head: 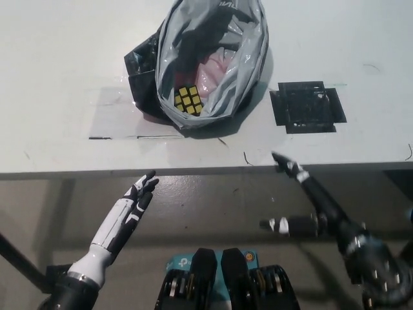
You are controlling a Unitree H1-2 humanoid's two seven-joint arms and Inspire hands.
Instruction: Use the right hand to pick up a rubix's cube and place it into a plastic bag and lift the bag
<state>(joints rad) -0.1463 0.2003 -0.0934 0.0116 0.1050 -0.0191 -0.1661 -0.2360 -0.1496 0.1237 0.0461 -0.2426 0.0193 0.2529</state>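
The bag [216,61], cube [188,100] already inside, is seen far and left of the empty, spread right hand [306,203], below the table [58,77] edge.

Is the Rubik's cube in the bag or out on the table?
In. The cube shows its yellow face through the open mouth of the grey plastic bag.

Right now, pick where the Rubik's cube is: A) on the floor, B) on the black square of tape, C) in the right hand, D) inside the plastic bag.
D: the cube's yellow face shows inside the open grey plastic bag on the table.
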